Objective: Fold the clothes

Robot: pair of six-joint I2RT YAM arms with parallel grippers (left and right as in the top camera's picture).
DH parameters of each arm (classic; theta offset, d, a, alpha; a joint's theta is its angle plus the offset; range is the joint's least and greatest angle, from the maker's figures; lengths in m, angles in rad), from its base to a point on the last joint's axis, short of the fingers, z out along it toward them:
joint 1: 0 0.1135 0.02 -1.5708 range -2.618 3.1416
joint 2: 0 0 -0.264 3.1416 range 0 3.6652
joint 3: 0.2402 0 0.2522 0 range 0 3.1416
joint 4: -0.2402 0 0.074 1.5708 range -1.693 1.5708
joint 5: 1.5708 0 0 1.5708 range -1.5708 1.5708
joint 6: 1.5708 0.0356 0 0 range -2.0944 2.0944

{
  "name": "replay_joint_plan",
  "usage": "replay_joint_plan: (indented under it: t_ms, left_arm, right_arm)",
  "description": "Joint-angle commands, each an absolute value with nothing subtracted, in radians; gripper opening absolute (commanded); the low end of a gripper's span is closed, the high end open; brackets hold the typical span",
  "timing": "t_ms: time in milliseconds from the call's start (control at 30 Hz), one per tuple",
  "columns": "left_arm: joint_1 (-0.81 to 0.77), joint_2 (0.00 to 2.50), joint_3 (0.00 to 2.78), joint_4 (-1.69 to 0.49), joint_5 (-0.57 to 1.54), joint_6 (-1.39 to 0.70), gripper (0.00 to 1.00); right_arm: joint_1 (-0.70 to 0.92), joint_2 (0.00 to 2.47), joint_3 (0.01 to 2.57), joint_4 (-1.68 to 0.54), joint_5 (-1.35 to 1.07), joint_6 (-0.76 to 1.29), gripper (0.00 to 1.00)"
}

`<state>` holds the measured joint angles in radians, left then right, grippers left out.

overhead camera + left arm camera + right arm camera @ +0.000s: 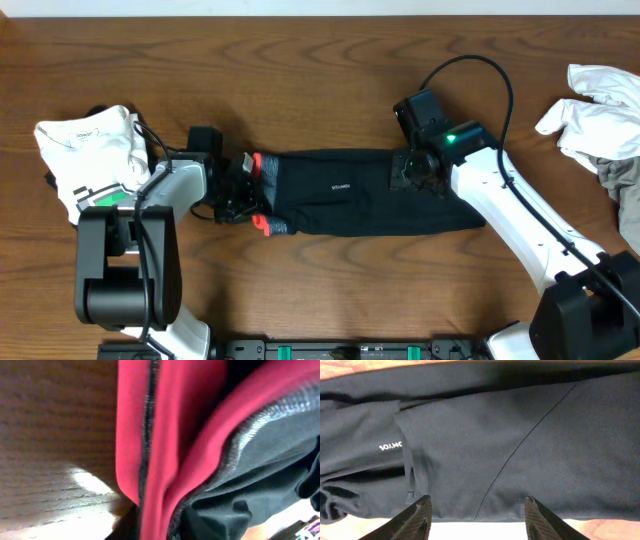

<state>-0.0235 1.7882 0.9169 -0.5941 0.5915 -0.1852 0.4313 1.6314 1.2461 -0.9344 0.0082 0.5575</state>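
The clothes (pixel 370 195), long black trousers, lie lengthwise across the middle of the table, with the red waistband (pixel 260 160) at their left end. My left gripper (pixel 238 188) sits right at that waistband. In the left wrist view the red band (pixel 170 435) and bunched black cloth (pixel 260 460) fill the middle and right of the picture and run down into the jaws; the fingers themselves are hidden. My right gripper (pixel 413 170) is over the trousers' right part. It stands open (pixel 476 505), fingertips (pixel 420 510) spread well above the black cloth (pixel 480 435), with nothing between them.
A white T-shirt with green print (pixel 90 150) lies bunched at the far left, beside my left arm. A heap of white and grey garments (pixel 600 120) sits at the far right edge. The wooden table (pixel 330 290) shows in front of the trousers.
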Motion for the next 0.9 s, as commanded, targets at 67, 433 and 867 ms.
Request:
replay_joint_plan:
  t_ms: [67, 433, 867]
  left_arm:
    - [0.004, 1.787, 0.900, -0.606, 0.560, -0.176, 0.06]
    - [0.154, 1.582, 0.902, -0.628, 0.561, -0.172, 0.06]
    - [0.274, 1.391, 0.938, -0.684, 0.560, -0.172, 0.06]
  right_arm:
    - [0.426, 1.623, 1.239, -0.935, 0.011, 0.545, 0.56]
    - [0.289, 1.563, 1.255, -0.937, 0.011, 0.545, 0.52]
    - [-0.106, 1.511, 1.254, -1.103, 0.011, 0.427, 0.52]
